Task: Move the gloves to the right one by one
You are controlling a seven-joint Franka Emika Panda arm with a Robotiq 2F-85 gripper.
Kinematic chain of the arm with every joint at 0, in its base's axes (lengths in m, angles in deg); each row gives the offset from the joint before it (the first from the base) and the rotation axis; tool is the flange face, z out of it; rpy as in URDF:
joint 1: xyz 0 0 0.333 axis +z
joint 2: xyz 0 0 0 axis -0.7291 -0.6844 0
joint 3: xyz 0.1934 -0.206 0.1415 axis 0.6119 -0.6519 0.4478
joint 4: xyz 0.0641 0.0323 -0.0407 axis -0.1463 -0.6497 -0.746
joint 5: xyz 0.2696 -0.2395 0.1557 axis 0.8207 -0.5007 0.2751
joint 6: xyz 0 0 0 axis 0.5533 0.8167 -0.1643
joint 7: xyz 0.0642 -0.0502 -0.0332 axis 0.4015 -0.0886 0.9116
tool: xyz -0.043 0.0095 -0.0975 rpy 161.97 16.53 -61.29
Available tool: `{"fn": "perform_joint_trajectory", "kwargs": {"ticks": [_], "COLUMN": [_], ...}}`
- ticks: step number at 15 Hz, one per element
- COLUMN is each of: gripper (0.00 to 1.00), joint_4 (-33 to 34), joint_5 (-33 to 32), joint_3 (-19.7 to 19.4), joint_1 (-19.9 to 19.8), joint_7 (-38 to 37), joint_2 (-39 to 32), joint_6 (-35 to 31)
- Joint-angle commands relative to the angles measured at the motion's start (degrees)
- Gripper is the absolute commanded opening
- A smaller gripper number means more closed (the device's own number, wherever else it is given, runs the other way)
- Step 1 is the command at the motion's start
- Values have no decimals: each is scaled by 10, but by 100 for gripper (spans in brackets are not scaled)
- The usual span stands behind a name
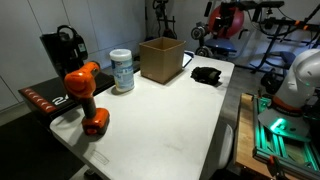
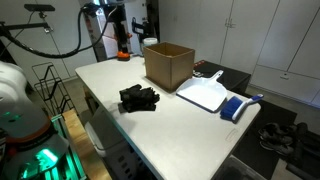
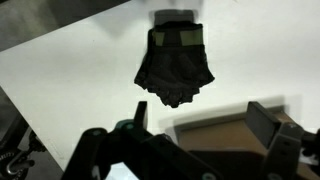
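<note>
Jaws of the black gripper [image 3: 190,150] are held wide, as if for grasping, over black fabric gloves [image 3: 175,65] near the white table's [image 3: 60,60] edge.

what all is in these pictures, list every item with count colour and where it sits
table: one, white, fills the scene
cardboard box: one, brown, open top, on the table
gloves: one pile, number unclear, black, on the table beside the cardboard box
drill: one, orange and black, near a table corner
canister: one, white with blue label, next to the cardboard box
dustpan: one, white, flat on the table
blue item: one, at the dustpan's end, kind unclear
robot arm: one, white, beside the table
gripper: one, black, open, empty, above the gloves
</note>
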Motion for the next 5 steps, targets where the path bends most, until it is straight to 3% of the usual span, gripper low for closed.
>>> {"fn": "perform_joint_trajectory", "kwargs": {"ticks": [1,4,5], "gripper": [100,100,100], "joint_4": [21,22,27], "joint_5": [35,-10,6], "joint_3": [15,39,25], "joint_1": [-3,-13,-6], "joint_7": [-59,-83,-62], "joint_2": [26,40,31], "joint_6": [27,1,10]}}
